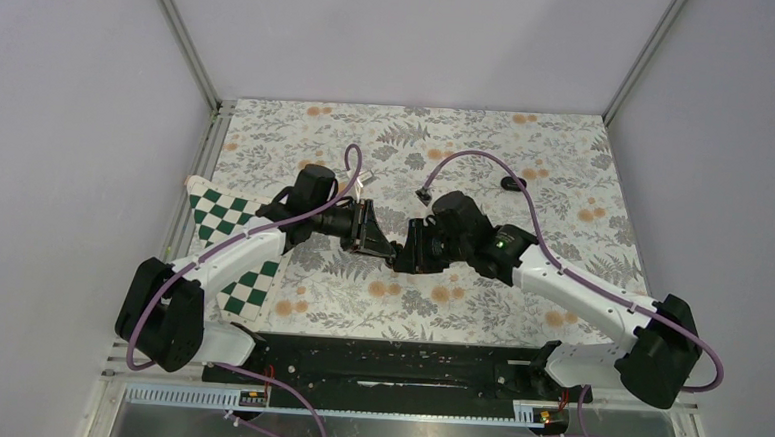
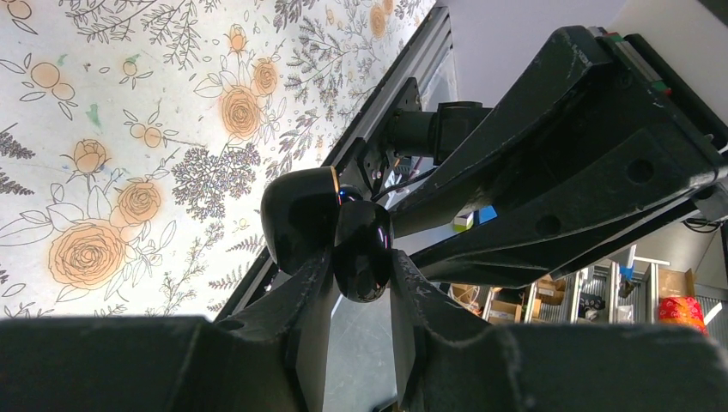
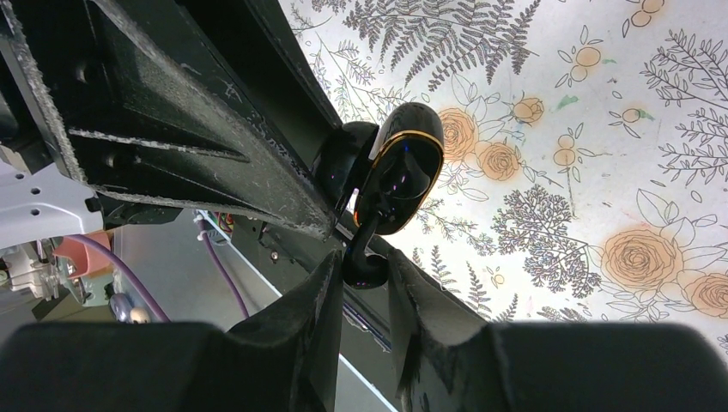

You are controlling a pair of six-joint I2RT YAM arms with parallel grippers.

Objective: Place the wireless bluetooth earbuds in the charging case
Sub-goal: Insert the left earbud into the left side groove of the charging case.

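My two grippers meet tip to tip above the middle of the floral mat. In the left wrist view, my left gripper (image 2: 360,268) is shut on the glossy black charging case (image 2: 361,245), whose lid (image 2: 296,215) stands open to the left. In the right wrist view, my right gripper (image 3: 365,268) is shut on a small black earbud (image 3: 366,271). Its thin stem reaches up to the gold-rimmed case (image 3: 403,163). From above, the left gripper (image 1: 389,246) and right gripper (image 1: 406,254) almost touch. No other earbud shows.
A green-and-white checkered cloth (image 1: 221,220) lies at the mat's left edge under the left arm. A small dark object (image 1: 512,182) sits on the mat behind the right arm. Purple cables (image 1: 487,159) arch over both wrists. Walls close in the mat on three sides.
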